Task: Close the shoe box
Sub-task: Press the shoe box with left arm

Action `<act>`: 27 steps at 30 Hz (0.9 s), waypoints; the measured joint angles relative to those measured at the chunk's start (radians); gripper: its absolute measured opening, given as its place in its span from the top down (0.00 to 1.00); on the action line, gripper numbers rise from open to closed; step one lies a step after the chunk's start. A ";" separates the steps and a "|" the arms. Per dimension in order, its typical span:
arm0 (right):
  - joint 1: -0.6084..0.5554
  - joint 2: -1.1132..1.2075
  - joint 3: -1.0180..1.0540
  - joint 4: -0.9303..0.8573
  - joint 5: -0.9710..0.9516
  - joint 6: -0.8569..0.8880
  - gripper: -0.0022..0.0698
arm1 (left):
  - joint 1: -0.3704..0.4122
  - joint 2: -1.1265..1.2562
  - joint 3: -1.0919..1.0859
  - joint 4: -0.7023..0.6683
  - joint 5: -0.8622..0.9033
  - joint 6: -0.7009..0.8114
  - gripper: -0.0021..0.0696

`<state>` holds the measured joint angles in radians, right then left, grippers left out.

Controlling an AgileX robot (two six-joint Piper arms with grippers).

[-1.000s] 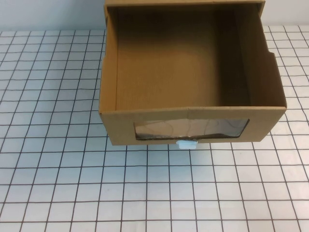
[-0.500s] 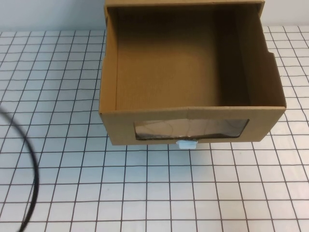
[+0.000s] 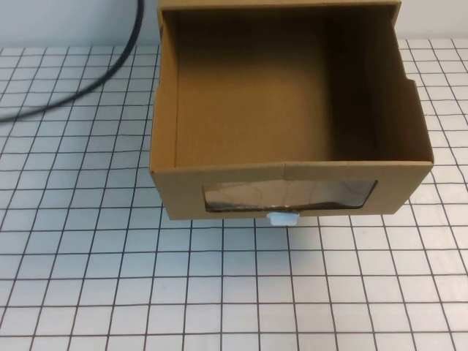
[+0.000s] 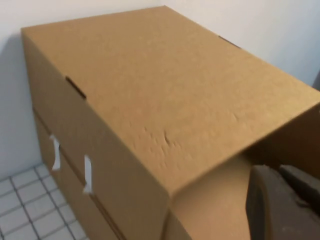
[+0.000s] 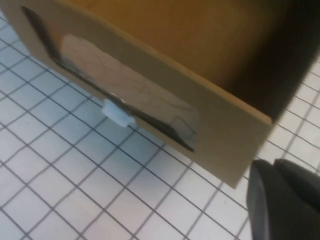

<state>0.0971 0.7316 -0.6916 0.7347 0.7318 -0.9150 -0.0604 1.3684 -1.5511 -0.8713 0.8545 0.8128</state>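
High view: shoe box (image 3: 292,175) drawer pulled out; black cable (image 3: 110,73) beside it; neither gripper's state discernible.

shoe box (image 3: 292,175) cut off at 12 o'clock; both grippers show only dark blurred slivers, left gripper (image 4: 282,205), right gripper (image 5: 285,200).

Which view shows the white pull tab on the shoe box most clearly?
The high view: the pull tab sits unobstructed below the shoe box window. The right wrist view shows it obliquely; the left wrist view misses it. Neither end effector is clearly visible.
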 joint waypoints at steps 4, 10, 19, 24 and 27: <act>0.000 0.062 -0.072 0.088 0.069 -0.104 0.99 | -0.022 0.160 -0.178 -0.010 0.026 0.018 0.97; 0.007 0.190 -0.150 0.100 0.162 -0.145 0.99 | -0.098 0.384 -0.434 -0.060 0.028 0.020 0.97; 0.201 0.334 -0.274 0.074 0.188 -0.194 0.99 | -0.195 0.683 -0.727 -0.072 0.028 -0.055 0.97; 0.335 0.413 -0.344 0.001 0.183 -0.195 0.99 | -0.206 0.801 -0.826 -0.072 0.028 -0.106 0.97; 0.403 0.457 -0.387 -0.071 0.181 -0.173 0.99 | -0.206 0.842 -0.845 -0.069 0.020 -0.128 0.97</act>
<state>0.5002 1.1887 -1.0782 0.6640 0.9129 -1.0884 -0.2665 2.2109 -2.3957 -0.9407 0.8740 0.6848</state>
